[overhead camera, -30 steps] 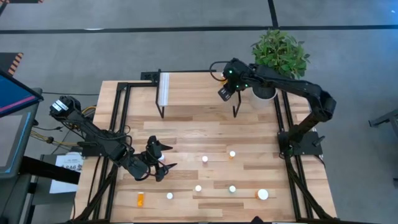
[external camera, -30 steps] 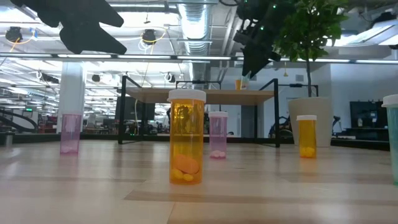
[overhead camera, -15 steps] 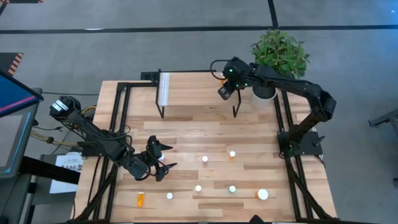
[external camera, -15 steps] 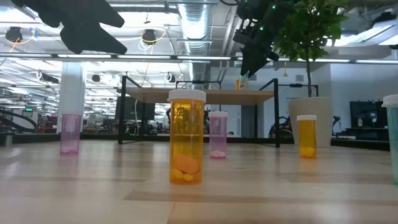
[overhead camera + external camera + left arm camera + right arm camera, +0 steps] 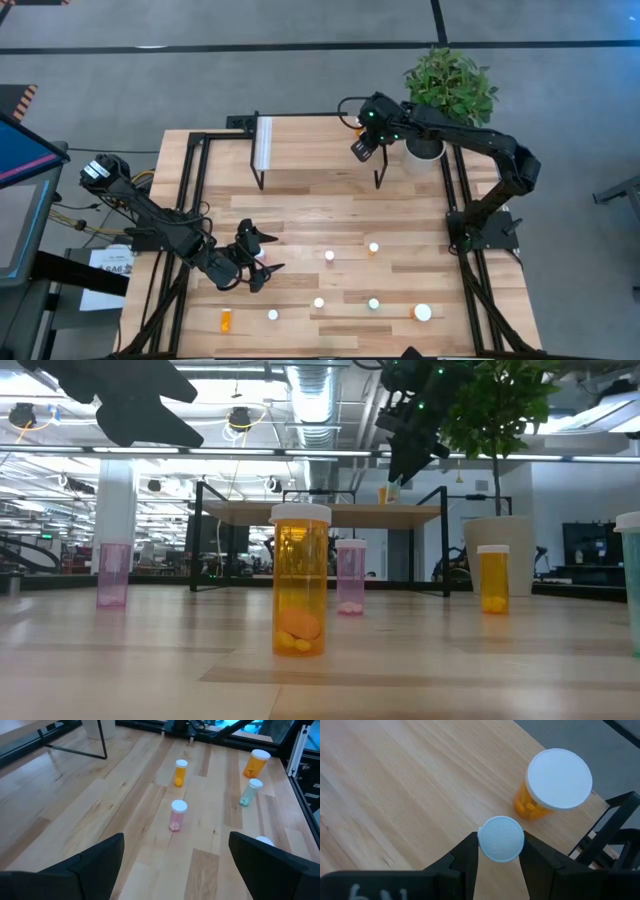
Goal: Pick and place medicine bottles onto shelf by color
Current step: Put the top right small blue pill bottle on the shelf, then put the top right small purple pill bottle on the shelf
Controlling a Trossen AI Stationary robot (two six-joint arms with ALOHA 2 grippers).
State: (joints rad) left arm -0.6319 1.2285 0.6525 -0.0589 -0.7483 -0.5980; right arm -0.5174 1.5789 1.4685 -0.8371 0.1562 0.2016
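The shelf [image 5: 320, 150], light wood on thin black legs with a white strip at its left end, stands at the table's far side. My right gripper [image 5: 361, 150] hangs over the shelf's right end, shut on a small white-capped medicine bottle [image 5: 500, 838]. A larger orange bottle [image 5: 559, 782] stands on its base on the shelf beside it. Several more bottles stand on the tabletop near the front, among them a pink one [image 5: 177, 815] and an orange one [image 5: 180, 772]. My left gripper [image 5: 262, 262] hovers open at front left, with nothing between its fingers. My right gripper pinches the small bottle between its two fingers [image 5: 468, 854], just below the white cap [image 5: 490, 851]. The fingers come slanting down from above. The bottle stands upright in the hold; the cap hides its body, and whether its base touches the shelf cannot be told.
A white pot with a green plant [image 5: 448, 88] stands just right of the shelf. An orange bottle [image 5: 225, 320] lies on its side at front left, and a larger white-capped one [image 5: 423, 313] stands at front right. Black frame rails [image 5: 190, 200] run along the table's sides.
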